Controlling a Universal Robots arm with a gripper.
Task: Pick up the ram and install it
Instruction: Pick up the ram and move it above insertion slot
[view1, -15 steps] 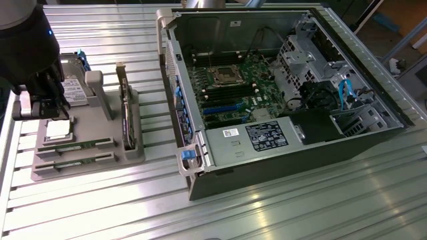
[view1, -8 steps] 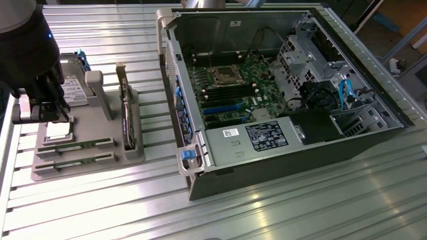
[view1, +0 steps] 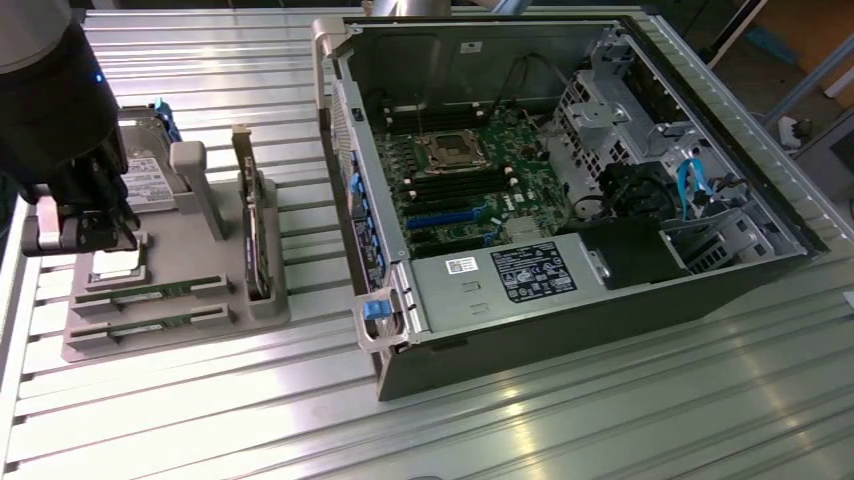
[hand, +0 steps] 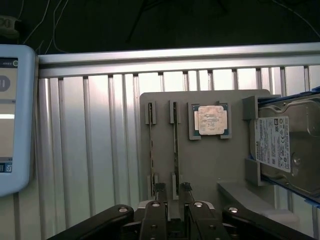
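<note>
Two rams stand on edge in a grey holder tray (hand: 210, 165): one ram (hand: 175, 145) and a second ram (hand: 151, 145) beside it. In the exterior view they lie at the tray's near end, ram (view1: 150, 293) and ram (view1: 150, 321). My gripper (hand: 173, 189) hovers over the tray, open, its two fingertips (hand: 160, 188) well above the rams without gripping one. In the exterior view the gripper (view1: 104, 238) hangs above the tray's left part. The open PC case (view1: 747, 270) shows the motherboard (view1: 467, 170) with its long memory slots.
The tray also holds a silver CPU (hand: 210, 120), a hard drive (hand: 285, 145) and an upright dark expansion card (view1: 251, 225). A screen device (hand: 15, 115) sits beside the tray. The ribbed aluminium table (view1: 561, 420) runs under everything.
</note>
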